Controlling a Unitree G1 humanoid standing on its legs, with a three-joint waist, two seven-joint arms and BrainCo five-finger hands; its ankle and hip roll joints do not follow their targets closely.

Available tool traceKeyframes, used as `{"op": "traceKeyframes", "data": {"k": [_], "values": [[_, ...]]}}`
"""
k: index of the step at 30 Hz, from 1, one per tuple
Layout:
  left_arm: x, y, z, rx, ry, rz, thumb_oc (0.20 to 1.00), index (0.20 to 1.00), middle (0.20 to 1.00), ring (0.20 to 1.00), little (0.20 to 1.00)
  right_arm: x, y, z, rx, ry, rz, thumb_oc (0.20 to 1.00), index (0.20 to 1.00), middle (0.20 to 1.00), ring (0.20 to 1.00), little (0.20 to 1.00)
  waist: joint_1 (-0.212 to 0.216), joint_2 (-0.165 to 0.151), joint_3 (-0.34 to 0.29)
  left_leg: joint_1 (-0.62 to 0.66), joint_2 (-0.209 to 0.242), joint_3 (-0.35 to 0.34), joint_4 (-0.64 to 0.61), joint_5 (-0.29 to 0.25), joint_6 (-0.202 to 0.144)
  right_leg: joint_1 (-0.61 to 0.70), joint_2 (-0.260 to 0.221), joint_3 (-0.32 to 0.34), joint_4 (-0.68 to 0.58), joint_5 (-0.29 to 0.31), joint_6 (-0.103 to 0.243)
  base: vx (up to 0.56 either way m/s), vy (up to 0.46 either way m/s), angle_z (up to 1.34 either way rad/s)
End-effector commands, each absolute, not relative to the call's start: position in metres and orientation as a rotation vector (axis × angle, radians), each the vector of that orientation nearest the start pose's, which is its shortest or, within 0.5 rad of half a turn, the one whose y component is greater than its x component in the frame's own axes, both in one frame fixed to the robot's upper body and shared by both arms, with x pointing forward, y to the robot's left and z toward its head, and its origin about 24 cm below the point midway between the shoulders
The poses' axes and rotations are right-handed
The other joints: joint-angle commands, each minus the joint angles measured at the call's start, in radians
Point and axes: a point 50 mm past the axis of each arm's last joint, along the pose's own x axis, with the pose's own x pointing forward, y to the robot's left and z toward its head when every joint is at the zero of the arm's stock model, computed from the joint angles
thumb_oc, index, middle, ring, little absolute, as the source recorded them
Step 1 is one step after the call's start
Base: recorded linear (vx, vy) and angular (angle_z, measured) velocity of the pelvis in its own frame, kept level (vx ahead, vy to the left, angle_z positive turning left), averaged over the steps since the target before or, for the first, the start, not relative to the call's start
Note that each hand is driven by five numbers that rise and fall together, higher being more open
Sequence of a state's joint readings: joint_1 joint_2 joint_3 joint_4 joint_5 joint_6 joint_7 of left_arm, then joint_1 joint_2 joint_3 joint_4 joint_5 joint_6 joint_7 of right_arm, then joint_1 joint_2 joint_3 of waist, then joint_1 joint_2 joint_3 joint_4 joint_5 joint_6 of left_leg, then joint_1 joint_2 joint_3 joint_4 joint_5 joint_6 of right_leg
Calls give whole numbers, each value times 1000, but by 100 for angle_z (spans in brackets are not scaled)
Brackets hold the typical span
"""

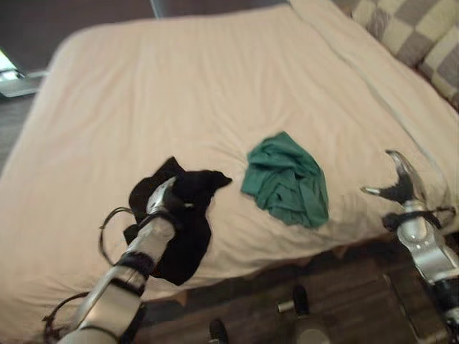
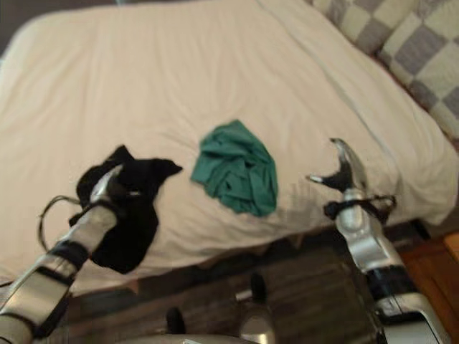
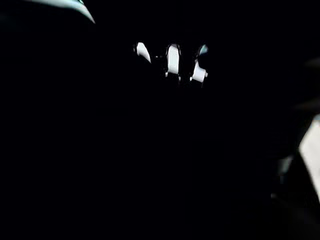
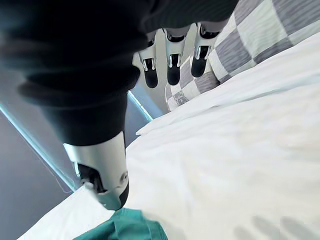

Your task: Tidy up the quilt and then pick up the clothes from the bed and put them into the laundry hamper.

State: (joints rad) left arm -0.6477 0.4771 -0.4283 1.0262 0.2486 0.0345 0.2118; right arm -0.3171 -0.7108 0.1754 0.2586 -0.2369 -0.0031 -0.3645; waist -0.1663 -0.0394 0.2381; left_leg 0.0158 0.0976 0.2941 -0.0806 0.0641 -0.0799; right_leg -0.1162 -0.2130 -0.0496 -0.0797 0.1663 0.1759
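The quilt (image 1: 215,79) lies spread flat over the bed ahead of both our hands, with only slight wrinkles, so we judge the tidying part done or nearly so. Checked pillows (image 2: 401,36) sit at the far end, beyond our right hand.

What remains is the clothes. The black garment (image 1: 179,222) is bunched around our left hand (image 1: 163,197) near the bed's edge, part of it draping down past the wrist. In the left wrist view dark cloth covers almost everything and only bits of silver fingers (image 3: 173,59) show through, so we cannot tell whether the hand is closed on the fabric or open. The green garment (image 2: 238,166) lies crumpled on the quilt between our two hands, untouched.

Our right hand (image 2: 343,172) hovers over the bed's edge, just to the right of the green garment, fingers straight and thumb spread, holding nothing.

No hamper is visible, so we judge both garments are yet to be carried there.
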Motion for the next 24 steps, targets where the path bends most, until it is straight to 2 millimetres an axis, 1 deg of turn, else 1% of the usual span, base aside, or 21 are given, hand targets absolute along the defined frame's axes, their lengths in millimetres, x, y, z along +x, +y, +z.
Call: {"op": "traceKeyframes", "data": {"k": [1,3,4,5,7,8,10,11,12,13,14,15,16,17,18,19,20,21,22,23,24], "values": [[348,271,37,1117,418,150,1000,1000,1000,1000,1000,312,-278,148,-995,-280,-371,1000,1000,1000,1000,1000,16,-29,48,-28,-5,-69,40,-69,-1,-19,2,35,79,-85,43,-35,-19,-4],[343,274,27,1173,491,135,1000,1000,1000,1000,1000,314,-280,149,-1026,-266,-370,1000,1000,1000,1000,1000,27,-31,61,-37,-4,-70,42,-64,-2,-25,-3,28,80,-82,45,-20,-24,0],[335,276,15,1202,542,114,526,526,526,526,526,319,-285,157,-1073,-264,-380,1000,1000,1000,1000,1000,41,-30,74,-47,-5,-78,44,-62,-4,-32,-8,20,85,-81,44,-40,-51,0],[332,276,10,1189,558,106,200,200,200,200,200,322,-289,162,-1097,-260,-390,1000,1000,1000,1000,1000,49,-28,81,-53,-5,-82,46,-59,-6,-36,-11,17,88,-80,43,-44,-55,4],[321,275,-4,1136,588,106,200,200,200,200,200,331,-292,172,-1129,-248,-400,1000,1000,1000,1000,1000,73,-22,99,-73,-8,-96,50,-51,-9,-49,-15,10,96,-81,41,-54,-45,8],[321,275,-4,1133,589,109,200,200,200,200,200,333,-291,173,-1131,-251,-398,1000,1000,1000,1000,1000,69,-20,98,-74,-7,-97,51,-52,-9,-51,-15,9,97,-81,40,-52,-44,6],[309,275,-15,1061,591,116,200,200,200,200,200,342,-293,186,-1181,-247,-408,1000,1000,1000,1000,1000,93,-8,117,-96,-10,-113,55,-41,-12,-66,-17,0,109,-82,35,-44,-38,11],[309,275,-15,1060,591,117,200,200,200,200,200,343,-292,186,-1182,-248,-407,1000,1000,1000,1000,1000,92,-8,117,-96,-10,-113,55,-41,-12,-67,-17,0,109,-82,35,-89,-49,38],[290,268,-30,926,542,115,200,200,200,200,200,354,-290,203,-1213,-254,-417,1000,1000,1000,1000,1000,140,12,147,-124,-12,-135,51,-21,-16,-87,-16,-15,125,-86,27,-82,-48,41],[282,266,-34,886,520,103,200,200,200,200,200,358,-289,207,-1221,-256,-417,1000,1000,1000,1000,1000,151,17,152,-132,-11,-140,46,-14,-18,-93,-15,-21,128,-87,26,-81,-49,27],[281,266,-34,884,523,104,200,200,200,200,200,359,-288,207,-1221,-257,-414,1000,1000,1000,1000,1000,148,17,149,-133,-11,-141,46,-14,-18,-95,-15,-22,129,-87,25,-37,-66,16],[265,262,-39,784,489,86,200,200,200,200,200,366,-285,212,-1243,-246,-398,1000,1000,1000,1000,1000,179,25,159,-149,-9,-154,35,1,-22,-102,-14,-39,130,-89,23,-34,-68,16],[257,262,-42,751,486,86,200,200,200,200,200,369,-284,212,-1245,-230,-388,1000,1000,1000,1000,1000,188,29,160,-157,-8,-161,31,9,-24,-104,-13,-48,133,-92,20,-34,-69,24],[256,262,-42,749,488,88,200,200,200,200,200,370,-283,212,-1245,-231,-386,1000,1000,1000,1000,1000,185,29,159,-158,-7,-162,30,9,-25,-105,-13,-49,133,-92,20,-37,-72,31],[247,259,-45,699,475,81,200,200,200,200,200,376,-279,204,-1235,-187,-353,1000,1000,1000,1000,1000,211,36,164,-170,-7,-175,21,22,-29,-109,-15,-71,137,-94,18,-32,-81,33],[241,259,-47,680,473,82,200,200,200,200,200,379,-277,196,-1219,-153,-333,1000,1000,1000,1000,1000,223,38,164,-177,-5,-184,16,29,-31,-109,-15,-83,139,-97,17,-32,-81,34],[240,260,-47,679,474,83,200,200,200,200,200,380,-277,196,-1218,-153,-331,1000,1000,1000,1000,1000,220,38,163,-177,-5,-186,16,29,-31,-109,-15,-85,140,-98,17,-14,-56,23],[237,258,-48,665,473,81,200,200,200,200,200,382,-276,186,-1185,-109,-317,1000,1000,1000,1000,1000,230,40,163,-183,-6,-196,14,32,-32,-107,-17,-95,142,-101,15,-47,-74,48],[237,252,-46,613,447,63,200,200,200,200,200,384,-275,155,-1071,23,-280,1000,1000,1000,1000,1000,255,48,165,-189,-6,-216,12,37,-32,-103,-22,-121,156,-110,14,-47,-74,50],[237,252,-46,613,448,63,200,200,200,200,200,385,-275,155,-1069,23,-278,1000,1000,1000,1000,1000,253,47,164,-189,-6,-218,12,37,-32,-103,-22,-122,157,-111,14,-85,-83,70],[237,249,-47,542,458,45,200,200,200,200,200,383,-267,119,-997,165,-200,1000,1000,1000,1000,1000,276,54,162,-192,-6,-238,12,41,-31,-98,-26,-147,182,-126,13,-71,-37,51]]}}
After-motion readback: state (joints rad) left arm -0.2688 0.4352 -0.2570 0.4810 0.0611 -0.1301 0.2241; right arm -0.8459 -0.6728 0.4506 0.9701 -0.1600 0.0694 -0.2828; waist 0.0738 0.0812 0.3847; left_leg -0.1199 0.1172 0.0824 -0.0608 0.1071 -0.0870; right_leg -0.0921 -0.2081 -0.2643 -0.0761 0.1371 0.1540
